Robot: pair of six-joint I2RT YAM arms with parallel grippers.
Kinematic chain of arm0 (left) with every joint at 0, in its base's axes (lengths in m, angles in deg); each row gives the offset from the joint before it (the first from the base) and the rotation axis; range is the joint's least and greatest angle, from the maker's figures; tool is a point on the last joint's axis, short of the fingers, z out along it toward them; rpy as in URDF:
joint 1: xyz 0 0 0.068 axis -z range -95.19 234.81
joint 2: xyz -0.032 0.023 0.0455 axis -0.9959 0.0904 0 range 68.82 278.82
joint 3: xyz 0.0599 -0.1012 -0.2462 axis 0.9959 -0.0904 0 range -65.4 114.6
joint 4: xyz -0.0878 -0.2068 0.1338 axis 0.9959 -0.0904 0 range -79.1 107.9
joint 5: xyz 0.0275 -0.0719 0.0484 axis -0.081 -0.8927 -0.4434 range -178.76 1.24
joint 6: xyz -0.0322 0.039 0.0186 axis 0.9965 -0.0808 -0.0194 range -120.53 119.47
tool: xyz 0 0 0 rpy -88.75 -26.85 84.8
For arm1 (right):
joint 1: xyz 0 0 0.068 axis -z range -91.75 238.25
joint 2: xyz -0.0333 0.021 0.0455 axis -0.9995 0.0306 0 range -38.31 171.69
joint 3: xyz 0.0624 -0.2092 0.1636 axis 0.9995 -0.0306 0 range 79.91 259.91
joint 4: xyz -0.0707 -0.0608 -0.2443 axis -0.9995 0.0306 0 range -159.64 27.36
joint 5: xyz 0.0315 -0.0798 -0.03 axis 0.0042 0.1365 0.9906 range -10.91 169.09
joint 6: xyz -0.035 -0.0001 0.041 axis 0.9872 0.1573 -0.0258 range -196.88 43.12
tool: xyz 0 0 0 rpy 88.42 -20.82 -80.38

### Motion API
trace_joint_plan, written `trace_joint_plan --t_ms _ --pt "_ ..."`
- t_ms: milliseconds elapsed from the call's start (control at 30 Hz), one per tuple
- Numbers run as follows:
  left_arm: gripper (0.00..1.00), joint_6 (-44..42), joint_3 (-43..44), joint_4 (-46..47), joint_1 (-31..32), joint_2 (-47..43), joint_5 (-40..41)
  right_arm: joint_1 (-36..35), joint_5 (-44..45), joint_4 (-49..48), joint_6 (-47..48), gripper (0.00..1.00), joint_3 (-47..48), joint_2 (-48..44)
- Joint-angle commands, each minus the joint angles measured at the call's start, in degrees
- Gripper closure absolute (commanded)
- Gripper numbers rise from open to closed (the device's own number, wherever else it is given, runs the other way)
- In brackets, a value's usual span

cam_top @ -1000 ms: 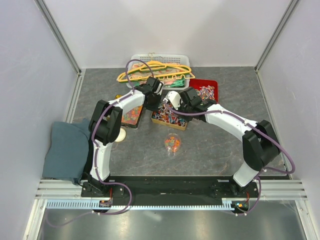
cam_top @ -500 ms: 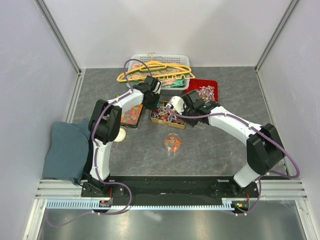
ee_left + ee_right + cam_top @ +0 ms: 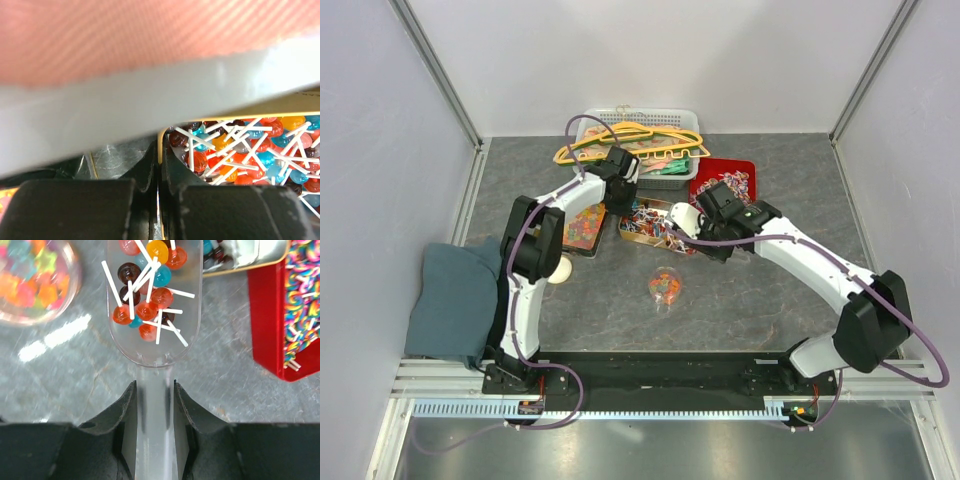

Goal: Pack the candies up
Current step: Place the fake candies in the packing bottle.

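The left gripper (image 3: 159,162) is pinching the thin yellow rim of the tin (image 3: 235,114), its 2 fingers (image 3: 142,165) pressed together with only that wall between them, at the tin's left end in the overhead view. The tin is holding a heap of lollipops (image 3: 240,150): round red, orange, blue and dark heads with white sticks crossing every way. The right gripper (image 3: 155,390) is clamping the narrow handle of a clear scoop (image 3: 150,352), with 1 finger on each side of it. The scoop's bowl is pointing away from the wrist above the grey table (image 3: 225,365), just beside a corner of the tin. Roughly 10 scooped lollipops (image 3: 148,300) are lying in that bowl, their sticks tangled; whether the bowl is touching the table I cannot tell. To the left of the scoop in the right wrist view, a clear round container (image 3: 74,270) is sitting on the table with orange, yellow and pink gummies (image 3: 25,275) inside, out of focus. Overhead it is standing by itself, nearer the arm bases than the tin. To the right, a red tray (image 3: 265,315) is lying close beside the tin, filled with swirled lollipops (image 3: 300,305) in rainbow colours. Overhead, a second tray of gummies (image 3: 582,228) is lying on the tin's left side, partly under the left arm. A white basket (image 3: 660,116) with yellow hangers (image 3: 675,140) is standing at the back, and a grey-blue cloth (image 3: 450,300) is lying at the table's left edge.
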Motion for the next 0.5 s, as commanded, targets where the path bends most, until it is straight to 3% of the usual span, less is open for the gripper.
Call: trace_joint_plan --t_ms 0,167,467 --pt "0.98 -0.71 2.26 0.87 -1.0 3.75 0.94 0.05 -3.51 7.27 4.04 1.0 3.23 -4.2" --pt "0.98 -1.93 3.31 0.08 -1.09 4.81 1.55 -1.53 -4.3 10.62 5.8 1.0 2.79 -6.22" --pt "0.87 -4.93 5.69 -1.15 -1.7 6.65 2.0 -5.4 -2.99 13.26 6.86 1.0 -0.2 -8.86"
